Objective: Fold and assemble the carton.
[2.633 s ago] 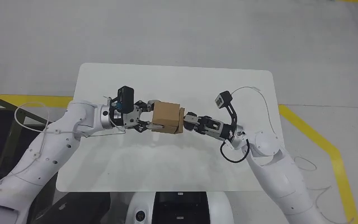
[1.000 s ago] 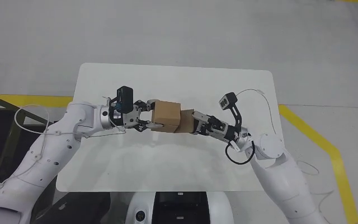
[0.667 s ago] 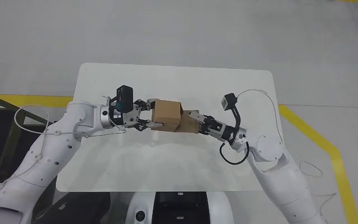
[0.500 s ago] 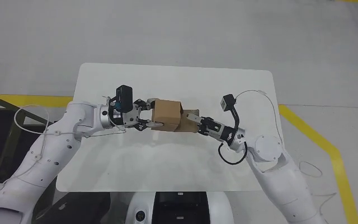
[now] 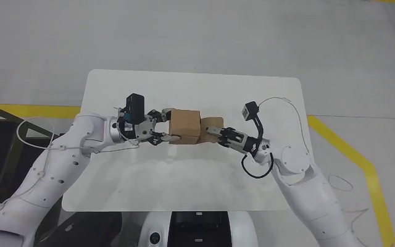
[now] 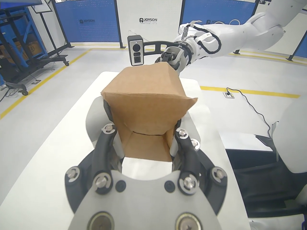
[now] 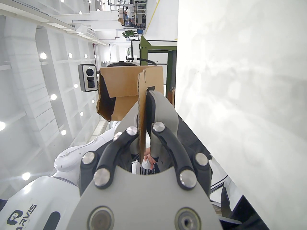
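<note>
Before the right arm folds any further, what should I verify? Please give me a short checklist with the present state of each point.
1. Left hand grips the carton: ok, one finger on each side.
2. Right hand pinches the flap: ok, the cardboard sits between its fingers.
3. Carton end at the right hand closed: not ok, the opening shows dark inside.
4. Carton end at the left hand closed: not ok, the flaps stand open.
5. Carton lifted off the table: cannot tell.
</note>
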{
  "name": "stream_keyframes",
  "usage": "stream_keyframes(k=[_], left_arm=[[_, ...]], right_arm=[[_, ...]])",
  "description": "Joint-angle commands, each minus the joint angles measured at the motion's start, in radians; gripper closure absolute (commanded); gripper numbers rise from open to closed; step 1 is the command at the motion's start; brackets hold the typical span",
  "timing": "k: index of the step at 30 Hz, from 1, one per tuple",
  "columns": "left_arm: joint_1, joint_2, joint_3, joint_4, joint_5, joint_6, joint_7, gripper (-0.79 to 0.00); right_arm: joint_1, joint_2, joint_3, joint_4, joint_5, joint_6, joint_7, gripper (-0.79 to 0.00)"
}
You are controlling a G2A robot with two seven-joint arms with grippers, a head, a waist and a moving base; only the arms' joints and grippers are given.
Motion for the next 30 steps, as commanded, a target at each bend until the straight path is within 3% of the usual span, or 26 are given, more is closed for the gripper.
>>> stream_keyframes(k=[1, 14, 30], left_arm=[[-0.002, 0.004, 0.006, -0.001, -0.012, 0.000, -0.004, -0.785], [-0.027, 0.031, 0.056, -0.001, -0.084, 0.000, -0.046, -0.785], [-0.045, 0.067, 0.057, 0.002, -0.112, 0.000, -0.014, -0.785]], right_arm=[[0.001, 0.001, 0.003, 0.000, 0.000, -0.008, 0.008, 0.000], [0.024, 0.002, 0.006, 0.027, 0.021, -0.079, 0.058, 0.000], [0.052, 0.002, 0.006, 0.087, 0.023, -0.080, 0.072, 0.000]])
